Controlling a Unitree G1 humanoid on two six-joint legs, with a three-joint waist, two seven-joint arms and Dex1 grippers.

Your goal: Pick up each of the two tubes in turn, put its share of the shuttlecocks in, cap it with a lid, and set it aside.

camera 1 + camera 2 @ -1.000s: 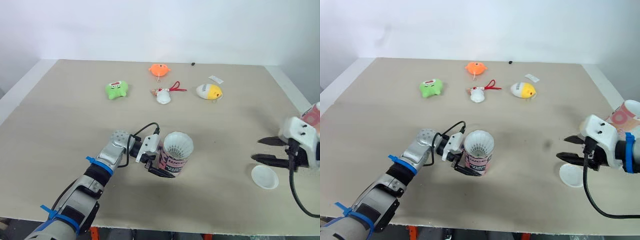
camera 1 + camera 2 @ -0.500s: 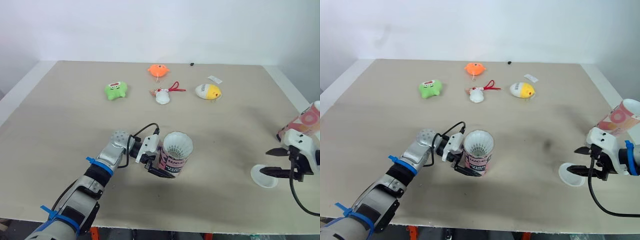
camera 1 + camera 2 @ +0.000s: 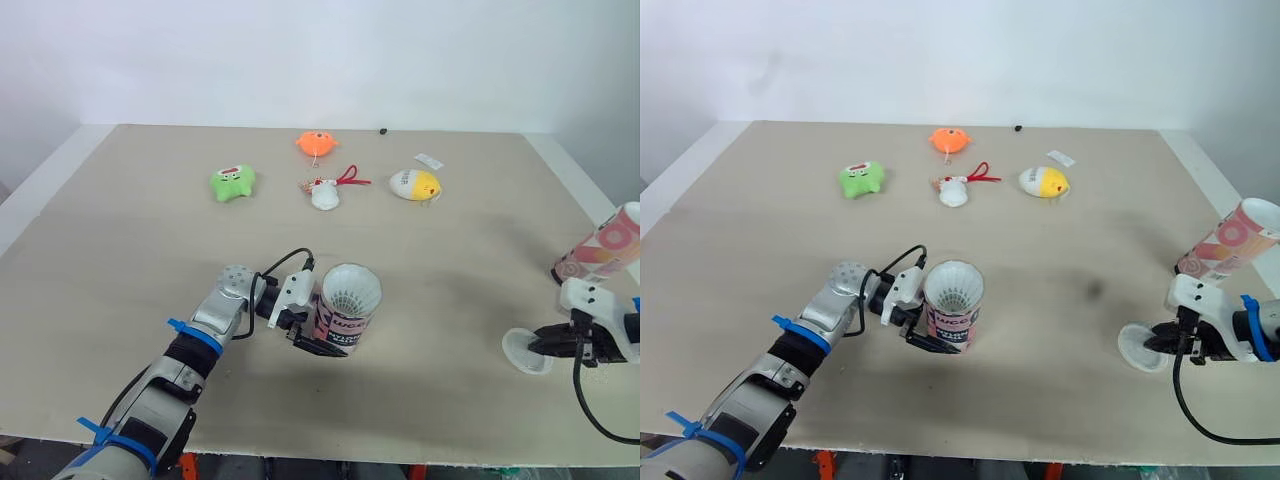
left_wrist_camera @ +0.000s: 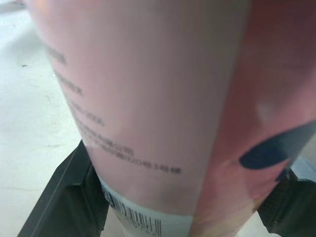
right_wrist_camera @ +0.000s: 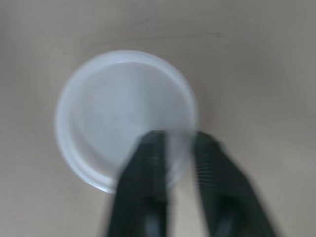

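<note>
My left hand [image 3: 316,335] is clamped on the pink tube [image 3: 345,312] low on its body, holding it upright near the middle of the surface [image 3: 150,240]. The white shuttlecocks [image 3: 352,290] sit at its open mouth. My right hand [image 3: 543,346] is down at the edge of the white lid [image 3: 520,351], which lies flat near the front right of the surface. The hand is drawn narrow. Whether it actually has a bite on the rim I cannot tell; the right wrist view is too smeared.

As I read it, the step is getting the lid up and over to the tube. The lid is thin and shallow, so I want the rim seated well into the grip before I raise it, and a slow first lift to check that it comes along rather than skating away.

The second tube [image 3: 603,246] stands upright just behind my right hand, close to the right edge. I plan to lift straight up and then sweep inward, away from it.

At the tube I want the lid level and centred over the mouth. I then press down evenly, with my left hand bracing low so the tube does not tip.
</note>
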